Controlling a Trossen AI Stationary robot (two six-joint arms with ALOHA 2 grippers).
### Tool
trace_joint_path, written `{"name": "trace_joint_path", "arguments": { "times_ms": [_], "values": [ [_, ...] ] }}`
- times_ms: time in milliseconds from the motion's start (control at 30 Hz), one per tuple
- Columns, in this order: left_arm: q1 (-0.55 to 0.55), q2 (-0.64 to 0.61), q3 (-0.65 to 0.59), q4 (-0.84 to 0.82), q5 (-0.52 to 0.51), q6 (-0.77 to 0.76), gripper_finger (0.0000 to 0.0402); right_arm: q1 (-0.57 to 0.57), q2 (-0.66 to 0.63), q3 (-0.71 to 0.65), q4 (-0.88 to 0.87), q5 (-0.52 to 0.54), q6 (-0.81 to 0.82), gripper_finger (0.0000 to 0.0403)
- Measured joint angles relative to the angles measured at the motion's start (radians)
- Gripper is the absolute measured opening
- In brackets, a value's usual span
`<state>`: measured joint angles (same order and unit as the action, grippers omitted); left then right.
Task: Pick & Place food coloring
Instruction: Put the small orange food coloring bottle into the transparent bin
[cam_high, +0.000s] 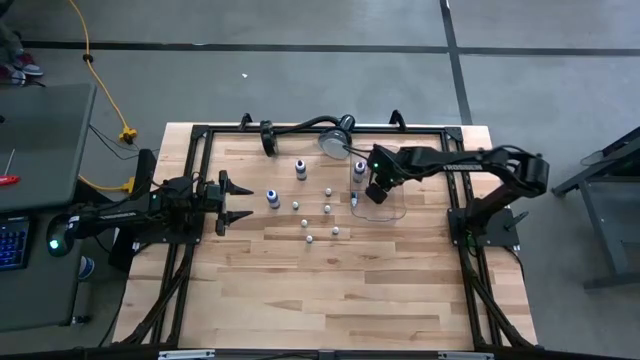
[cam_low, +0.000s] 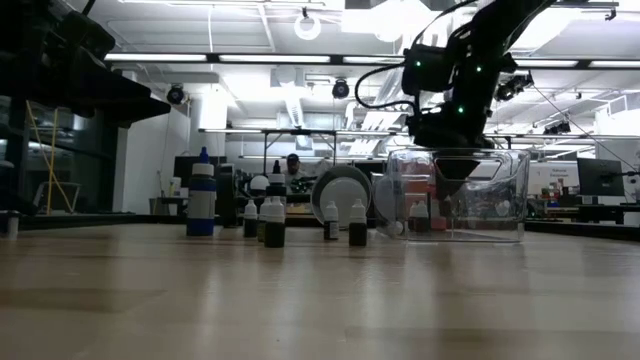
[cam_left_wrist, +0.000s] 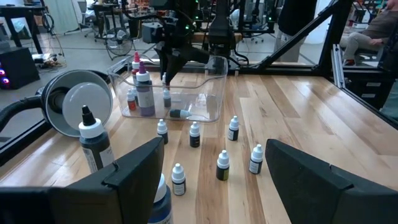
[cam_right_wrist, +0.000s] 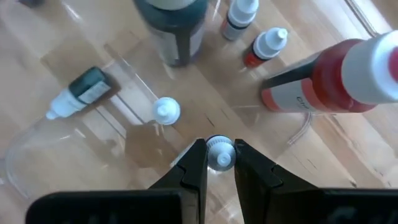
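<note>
Wooden table (cam_high: 380, 290) front bare; right gripper (cam_right_wrist: 221, 163) jaws pinch bottle (cam_right_wrist: 219, 152) inside tray (cam_high: 392, 210).

Bright ceiling strip lights (cam_low: 330, 58), backlit low view, dark silhouettes, blurred wrist close-up

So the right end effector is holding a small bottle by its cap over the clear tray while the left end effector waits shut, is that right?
Not quite: the left end effector waits open, as the left wrist view shows. The right end effector does grip a small bottle by its cap over the clear tray.
</note>
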<state>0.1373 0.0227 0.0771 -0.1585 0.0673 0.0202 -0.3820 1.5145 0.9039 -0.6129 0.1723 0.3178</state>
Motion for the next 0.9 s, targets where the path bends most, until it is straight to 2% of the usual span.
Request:
{"name": "trace_joint_path", "arguments": {
  "times_ms": [233, 700, 900],
  "values": [
    [0.0, 0.0, 0.0, 0.0, 0.0, 0.0, 0.0278, -0.025, 0.034, 0.0, 0.053, -0.025, 0.071, 0.0051],
    [0.0, 0.0, 0.0, 0.0, 0.0, 0.0, 0.0278, -0.036, 0.092, -0.003, 0.113, -0.024, 0.075, 0.0052],
    [0.0, 0.0, 0.0, 0.0, 0.0, 0.0, 0.0278, -0.037, 0.092, -0.003, 0.115, -0.009, 0.078, 0.0066]
  ]
}}
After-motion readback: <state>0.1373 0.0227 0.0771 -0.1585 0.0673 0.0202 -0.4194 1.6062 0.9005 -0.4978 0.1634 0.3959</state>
